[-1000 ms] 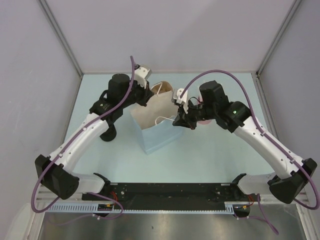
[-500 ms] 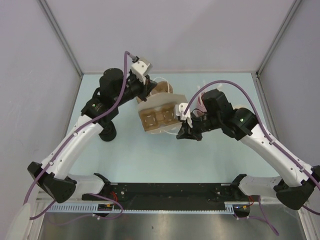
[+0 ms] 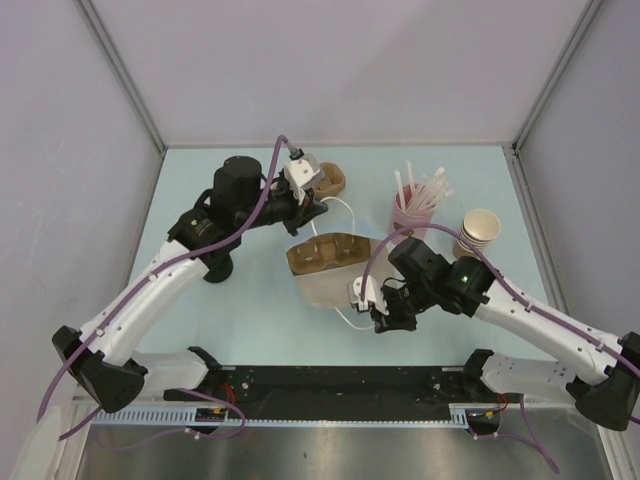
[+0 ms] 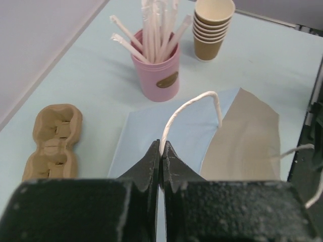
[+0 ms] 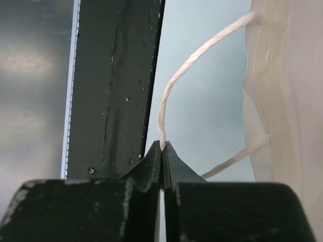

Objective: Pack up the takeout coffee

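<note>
Main risk: you had the paper bag (image 3: 335, 285) held up tilted above the tabletop (image 3: 240, 315), strung between two thin cord handles. Pull the arms apart any harder and a cord could tear off or slip out of a pinch, and the bag would flop. Swing it right and it could clip the pink straw cup (image 3: 412, 212) nearby, or the cup stack (image 3: 478, 232) beyond it.

Left gripper (image 4: 161, 150) was closed to a hairline on the far handle (image 4: 186, 103), nothing else in it. Right gripper (image 5: 162, 147) was likewise pinched shut on the near handle (image 5: 176, 80).

Takeout cups sat stacked at the right, and what looked like black lids at the left, by the left arm. With the bag not upright, I'd judge it wasn't ready for loading.
</note>
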`<state>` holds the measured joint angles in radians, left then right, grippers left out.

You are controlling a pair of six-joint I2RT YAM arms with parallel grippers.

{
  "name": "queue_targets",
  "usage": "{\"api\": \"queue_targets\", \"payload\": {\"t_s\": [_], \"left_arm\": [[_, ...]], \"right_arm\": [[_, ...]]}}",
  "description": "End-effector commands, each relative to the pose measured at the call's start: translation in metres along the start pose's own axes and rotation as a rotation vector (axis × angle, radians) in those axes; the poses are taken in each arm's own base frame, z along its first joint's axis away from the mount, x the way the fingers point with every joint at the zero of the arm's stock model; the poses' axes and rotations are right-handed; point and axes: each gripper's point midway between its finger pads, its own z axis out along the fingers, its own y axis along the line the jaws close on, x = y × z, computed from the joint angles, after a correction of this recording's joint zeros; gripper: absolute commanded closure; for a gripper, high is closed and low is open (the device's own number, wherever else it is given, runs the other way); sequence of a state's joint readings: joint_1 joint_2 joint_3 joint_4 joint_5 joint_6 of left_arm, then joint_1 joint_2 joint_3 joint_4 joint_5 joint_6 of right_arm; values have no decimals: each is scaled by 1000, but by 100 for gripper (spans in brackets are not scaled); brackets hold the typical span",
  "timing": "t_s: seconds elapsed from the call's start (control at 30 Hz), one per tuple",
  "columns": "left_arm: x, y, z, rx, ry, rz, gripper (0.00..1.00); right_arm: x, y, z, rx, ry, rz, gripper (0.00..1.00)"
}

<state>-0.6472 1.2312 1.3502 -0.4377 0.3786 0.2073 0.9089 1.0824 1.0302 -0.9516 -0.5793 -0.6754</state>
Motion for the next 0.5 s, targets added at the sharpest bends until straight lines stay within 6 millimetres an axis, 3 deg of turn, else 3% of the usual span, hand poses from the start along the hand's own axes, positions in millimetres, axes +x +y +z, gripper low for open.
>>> {"api": "queue_targets", "payload": {"t_s": [0.0, 0.03, 0.23, 0.47], "left_arm": [[0, -31, -10, 142, -30, 32, 93], [3, -35, -10, 162, -25, 30, 93], [25, -53, -6, 248, 15, 22, 92], [20, -46, -5, 206, -3, 31, 93]], "right_arm": [[13, -8, 7, 84, 11, -68, 100], [21, -6, 11, 81, 27, -65, 100], [27, -4, 20, 75, 35, -73, 100], [23, -10, 16, 121, 24, -90, 100]]}}
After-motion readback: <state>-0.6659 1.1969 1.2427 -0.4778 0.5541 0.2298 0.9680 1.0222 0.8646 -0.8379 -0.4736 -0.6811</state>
